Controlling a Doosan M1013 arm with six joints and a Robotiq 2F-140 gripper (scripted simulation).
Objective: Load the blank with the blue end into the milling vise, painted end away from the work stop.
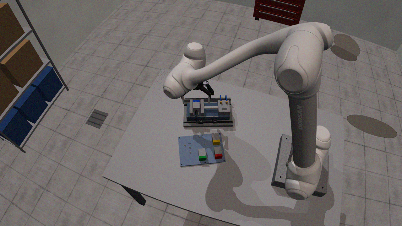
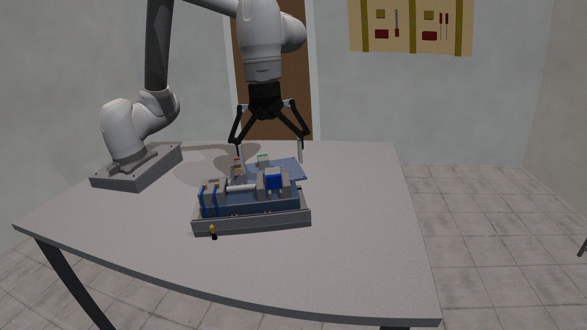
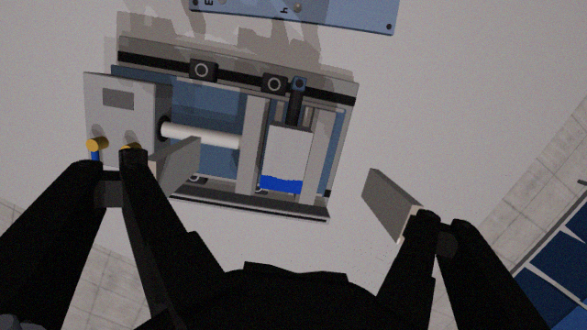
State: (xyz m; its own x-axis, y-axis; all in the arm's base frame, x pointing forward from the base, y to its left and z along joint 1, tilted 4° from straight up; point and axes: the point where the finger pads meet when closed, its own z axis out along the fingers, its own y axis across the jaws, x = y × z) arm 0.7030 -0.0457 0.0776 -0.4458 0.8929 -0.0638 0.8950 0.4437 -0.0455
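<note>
The blank with the blue end (image 1: 196,105) (image 2: 274,181) (image 3: 287,151) lies between the vise jaws, its top above them and its blue end away from the work stop (image 1: 196,114) (image 3: 294,109). Its plain end appears to meet the stop. Its long side runs along the fixed jaw (image 1: 191,108) (image 2: 285,185) (image 3: 317,156); exact gaps and the low bars under it cannot be made out. My gripper (image 1: 196,99) (image 2: 270,153) (image 3: 285,168) is wide open and empty above the vise, its fingers clear of the blank. The yellow (image 1: 215,138), red (image 1: 218,152) and green (image 1: 202,153) blanks lie on the infeed plate (image 1: 185,159) (image 3: 348,18).
The moving jaw (image 2: 260,186) (image 3: 253,142) stands on the blank's other side, joined by a pale rod (image 1: 210,107) (image 3: 202,135) to the hosed block (image 1: 224,107) (image 3: 121,124). One finger hangs near that block. The vise sits on a raised plate (image 2: 250,225) (image 1: 208,124).
</note>
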